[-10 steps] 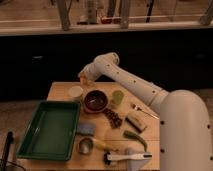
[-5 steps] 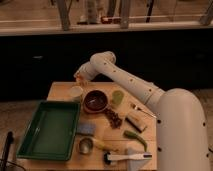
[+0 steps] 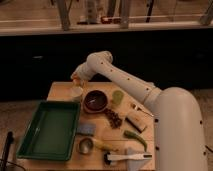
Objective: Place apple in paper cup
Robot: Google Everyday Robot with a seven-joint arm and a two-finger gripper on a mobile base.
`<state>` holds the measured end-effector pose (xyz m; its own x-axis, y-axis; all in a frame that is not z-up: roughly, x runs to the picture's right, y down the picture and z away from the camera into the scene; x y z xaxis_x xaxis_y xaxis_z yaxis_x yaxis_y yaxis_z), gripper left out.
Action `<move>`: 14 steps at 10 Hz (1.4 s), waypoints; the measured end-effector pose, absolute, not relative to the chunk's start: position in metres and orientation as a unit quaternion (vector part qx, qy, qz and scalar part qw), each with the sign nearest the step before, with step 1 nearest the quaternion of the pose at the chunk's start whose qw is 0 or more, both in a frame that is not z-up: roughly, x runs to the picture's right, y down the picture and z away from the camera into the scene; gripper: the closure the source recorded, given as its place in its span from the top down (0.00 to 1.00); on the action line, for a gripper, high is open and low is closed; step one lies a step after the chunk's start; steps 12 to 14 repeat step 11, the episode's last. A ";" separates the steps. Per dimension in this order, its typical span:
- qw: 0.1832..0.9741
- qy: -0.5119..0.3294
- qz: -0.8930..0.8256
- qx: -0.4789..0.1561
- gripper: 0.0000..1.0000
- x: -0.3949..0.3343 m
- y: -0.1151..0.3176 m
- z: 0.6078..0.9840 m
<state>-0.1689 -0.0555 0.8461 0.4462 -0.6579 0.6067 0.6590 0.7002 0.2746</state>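
I've got the gripper [image 3: 76,79] hanging right over the paper cup [image 3: 76,92] at the table's [image 3: 60,91] far-left corner, apple [image 3: 75,77] seemingly clamped in it, lined up to drop straight in

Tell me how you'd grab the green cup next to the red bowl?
Grip the green cup by its rim, coming straight down from above. It stands upright and open-topped, with the dark red bowl close on one side, so a sideways approach looks crowded. The end effector is busy now, at the table's far corner above the paper cup.
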 end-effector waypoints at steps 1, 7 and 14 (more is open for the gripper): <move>0.849 -0.357 -0.389 -0.003 0.00 -0.172 -0.054 0.844; 0.849 -0.356 -0.390 -0.016 0.19 -0.179 -0.052 0.840; 0.852 -0.354 -0.387 -0.019 0.62 -0.177 -0.051 0.837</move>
